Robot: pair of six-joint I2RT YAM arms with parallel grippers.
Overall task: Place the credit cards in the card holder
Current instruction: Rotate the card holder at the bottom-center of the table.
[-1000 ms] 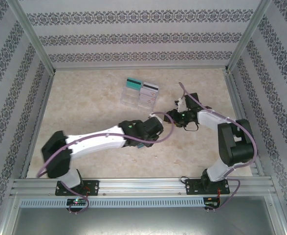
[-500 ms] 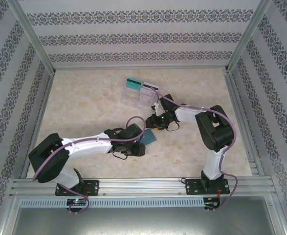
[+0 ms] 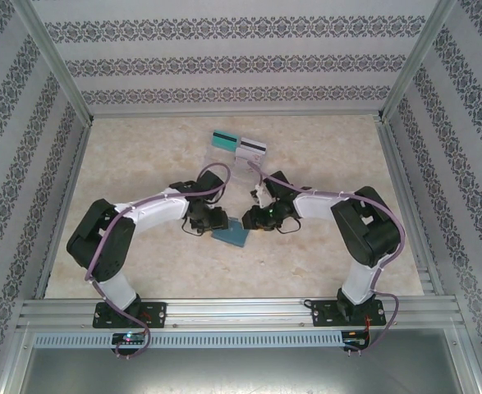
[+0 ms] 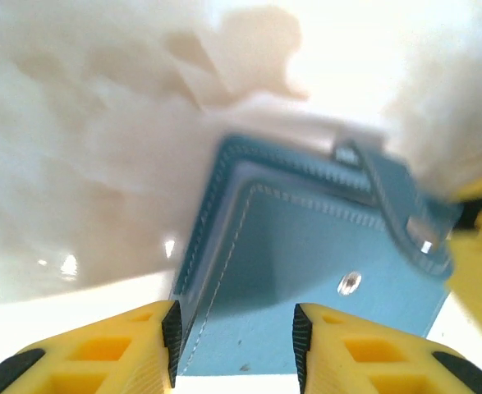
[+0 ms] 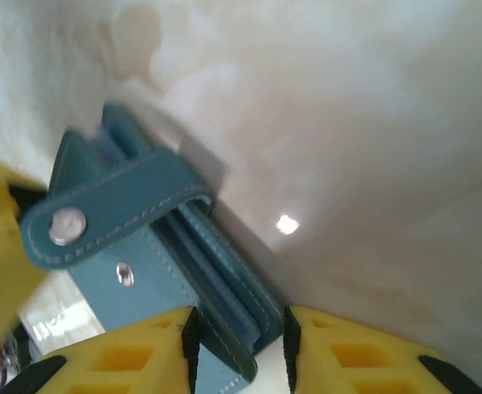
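The teal wallet (image 3: 232,236) lies in the middle of the desk (image 3: 134,180), the cards (image 3: 222,139) well apart toward the upper centre. The right pincer (image 5: 238,349) pinches its layered edge; the left pincer (image 4: 234,349) straddles a corner, and whether it grips cannot be told. Opening it well likely means one side holding firm while the other lifts the strap (image 5: 113,215).

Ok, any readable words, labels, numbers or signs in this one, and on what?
None can be read.
Teal-green plastic card and white plastic card: any print too small to read.
Teal-blue folding wallet: stitching and snaps, no lettering.
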